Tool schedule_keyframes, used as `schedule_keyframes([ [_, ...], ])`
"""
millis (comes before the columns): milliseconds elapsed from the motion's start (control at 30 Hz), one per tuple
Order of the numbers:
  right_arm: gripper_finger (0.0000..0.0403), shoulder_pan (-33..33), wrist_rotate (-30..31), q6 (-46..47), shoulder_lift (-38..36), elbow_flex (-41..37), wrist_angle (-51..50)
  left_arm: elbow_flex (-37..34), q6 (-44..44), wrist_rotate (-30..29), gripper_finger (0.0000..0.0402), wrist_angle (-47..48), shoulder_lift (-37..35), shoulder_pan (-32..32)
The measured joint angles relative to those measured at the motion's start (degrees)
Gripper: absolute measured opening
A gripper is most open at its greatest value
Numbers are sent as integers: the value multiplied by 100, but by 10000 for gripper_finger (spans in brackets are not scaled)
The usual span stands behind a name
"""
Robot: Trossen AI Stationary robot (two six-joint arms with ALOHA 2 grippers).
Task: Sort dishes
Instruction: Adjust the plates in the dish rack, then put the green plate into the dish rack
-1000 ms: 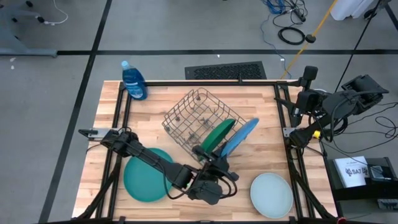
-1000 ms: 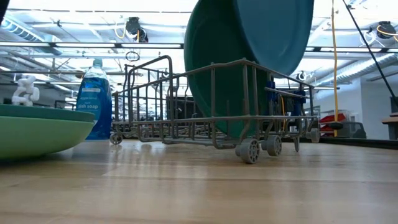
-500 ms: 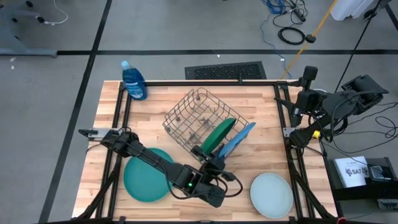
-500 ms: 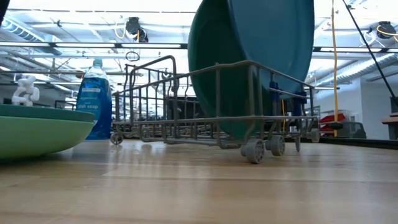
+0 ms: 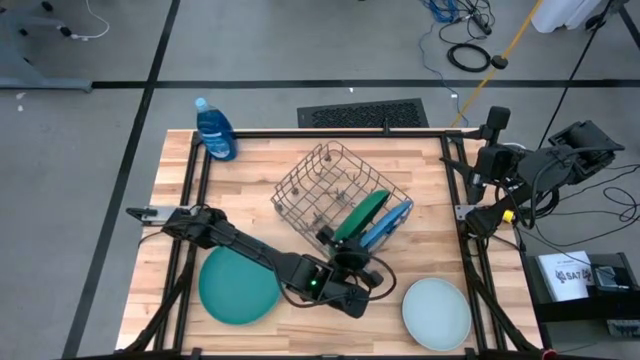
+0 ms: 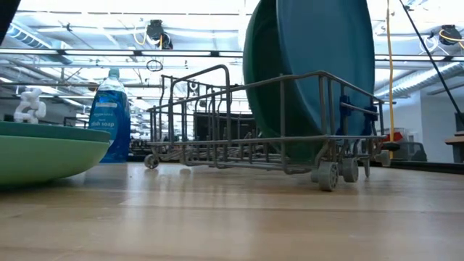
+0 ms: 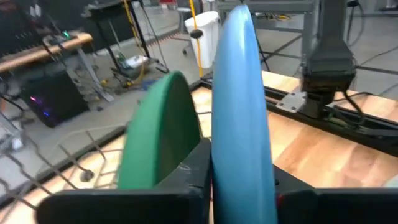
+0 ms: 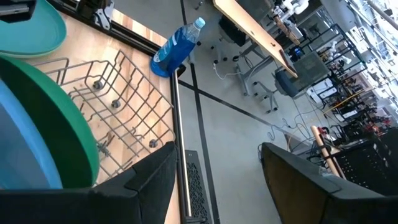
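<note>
A grey wire rack stands mid-table. A dark green plate stands on edge in its near right end. A bright blue plate stands on edge right beside it, with my left gripper shut on it; in the low view its lower part is down inside the rack. A teal plate lies flat at the near left, a pale mint plate at the near right. My right gripper is open and holds nothing, raised over the table's right edge. My left gripper pinches the blue plate's rim between its two fingers, one finger on each face. The fingers come nearly level from the table's near left side, in line with the plate's plane. The plate stands almost upright, its lower part in the rack.
A blue soap bottle stands at the table's far left corner. Black frame rails run along the left and right sides of the table. Bare wood lies between the two flat plates at the near edge.
My left gripper has gone down and toward the table's far right, rolling its wrist. The blue plate has turned from a slant to nearly upright and dropped into the rack beside the green plate. The rack has slid a little toward the right edge.
</note>
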State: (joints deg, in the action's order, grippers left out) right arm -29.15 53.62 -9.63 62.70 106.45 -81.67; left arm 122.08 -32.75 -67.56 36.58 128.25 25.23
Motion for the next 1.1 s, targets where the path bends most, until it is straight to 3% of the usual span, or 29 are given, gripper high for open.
schedule_keyframes([
  [233, 226, 0, 1, 0, 0, 0, -2, -2, 20, 268, 136, -172, 4, -42],
  [467, 226, 0, 1, -2, 0, 0, -2, -2, 75, 424, 244, -186, 4, -23],
  [600, 226, -1, 1, -2, 0, 0, -4, 3, 576, 419, 296, -494, 4, 30],
  [967, 226, 0, -140, 0, -2, 0, -4, 777, 2099, 28, 314, -776, 2, 281],
  [1100, 226, 0, -295, -2, 2, 0, -6, 1158, 2798, -1130, 313, -692, 8, 610],
])
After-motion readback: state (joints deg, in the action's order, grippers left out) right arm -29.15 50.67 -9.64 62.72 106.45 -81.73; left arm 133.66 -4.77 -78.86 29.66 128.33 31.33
